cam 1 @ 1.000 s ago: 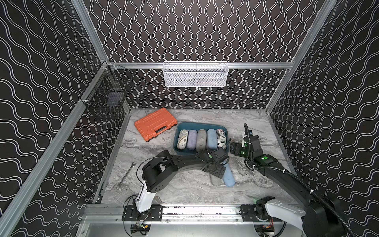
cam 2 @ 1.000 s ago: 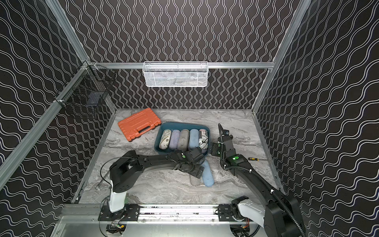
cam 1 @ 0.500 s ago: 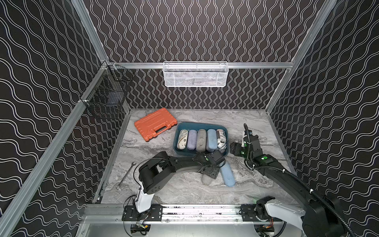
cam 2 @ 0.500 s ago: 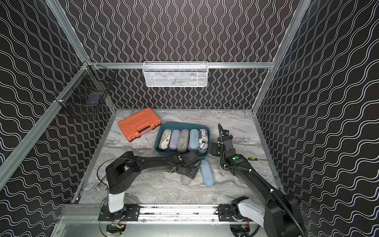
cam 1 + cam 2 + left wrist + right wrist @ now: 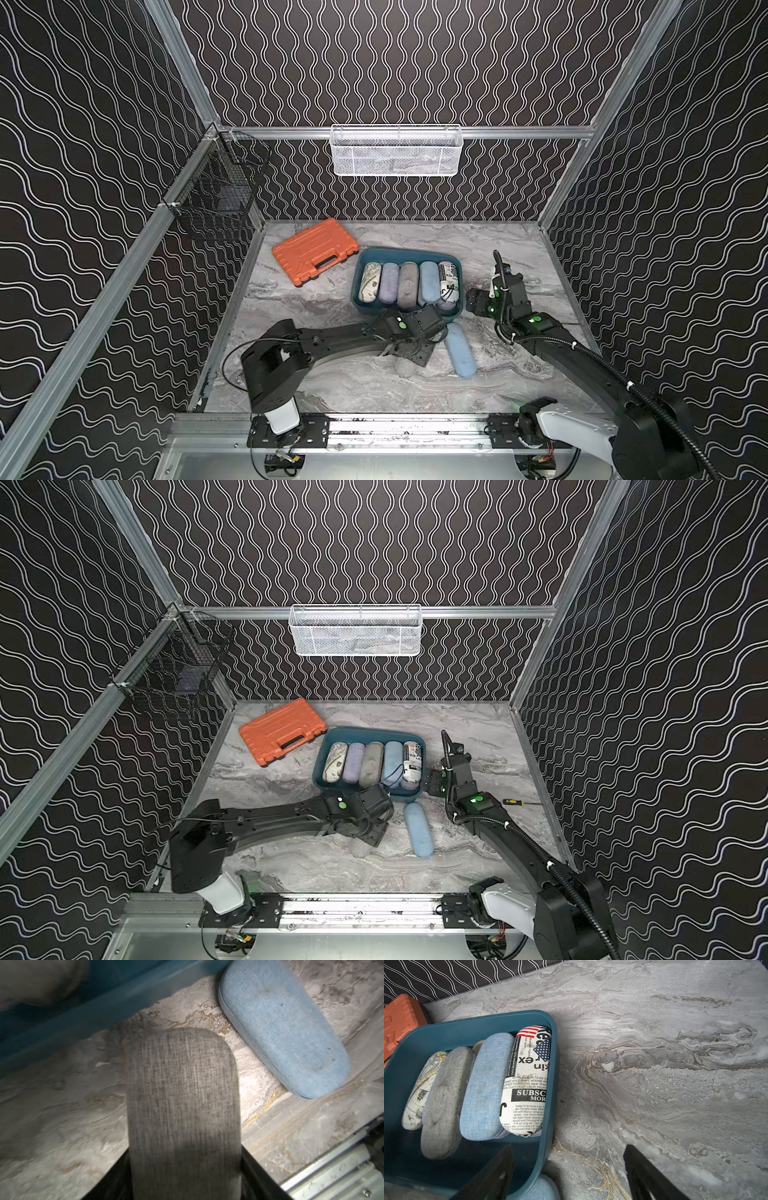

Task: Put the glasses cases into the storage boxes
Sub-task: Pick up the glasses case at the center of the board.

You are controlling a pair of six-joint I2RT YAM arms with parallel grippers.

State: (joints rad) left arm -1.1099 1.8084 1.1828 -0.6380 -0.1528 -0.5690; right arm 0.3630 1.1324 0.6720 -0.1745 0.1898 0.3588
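Observation:
In the left wrist view a grey felt glasses case fills the space between the jaws of my left gripper, which is shut on it. From above, only the case's end shows under the left gripper. A light blue case lies loose on the table beside it. The dark teal storage box holds several cases side by side, from a map-print one to a newspaper-print one. My right gripper is open at the box's near right corner, holding nothing.
An orange tool case lies left of the box. A white mesh basket hangs on the back rail and a black wire basket on the left rail. A small screwdriver lies by the right wall.
My left gripper has closed on the grey case and shifted left with it, away from the light blue case. The right arm has stayed still.

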